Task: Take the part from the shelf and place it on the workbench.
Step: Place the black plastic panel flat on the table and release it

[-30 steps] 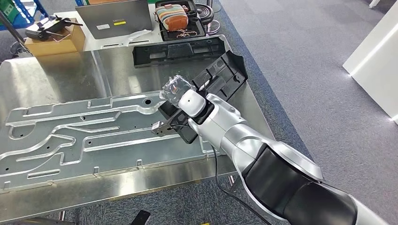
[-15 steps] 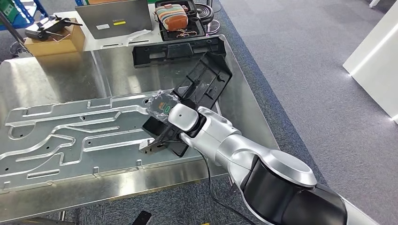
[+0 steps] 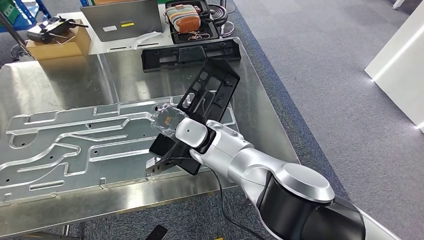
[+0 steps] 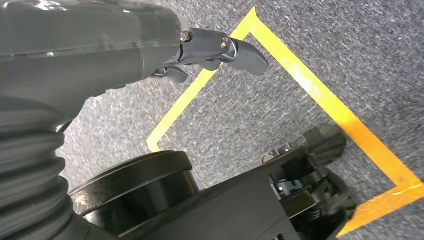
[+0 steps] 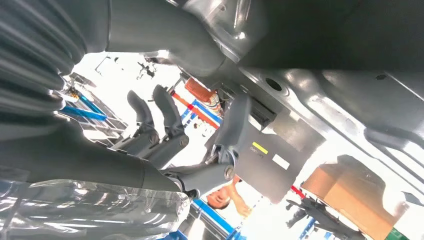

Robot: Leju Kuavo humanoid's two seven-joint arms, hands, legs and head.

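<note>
My right hand (image 3: 171,151) grips the near end of a long black plastic part (image 3: 211,92). The part slants up and away from the hand, above the steel workbench (image 3: 60,85) and the right end of a large ribbed aluminium panel (image 3: 75,145). In the right wrist view the thumb lies against the dark part (image 5: 325,30), and the darker fingers (image 5: 161,119) curl on its other side. A second, similar black part (image 3: 190,52) lies flat at the back of the bench. My left hand (image 4: 215,50) hangs over the carpet, holding nothing, fingers loosely apart.
Behind the bench stand an open laptop (image 3: 122,20), seen from behind, a cardboard box (image 3: 57,46) with a controller on it, and a black case (image 3: 192,20) with a striped pouch. The bench's right edge (image 3: 270,105) drops to grey carpet. A white wall panel (image 3: 400,65) stands far right.
My right hand has carried the black part leftwards and nearer the bench's front edge. The part has swung from over the right edge to over the panel's right end.
</note>
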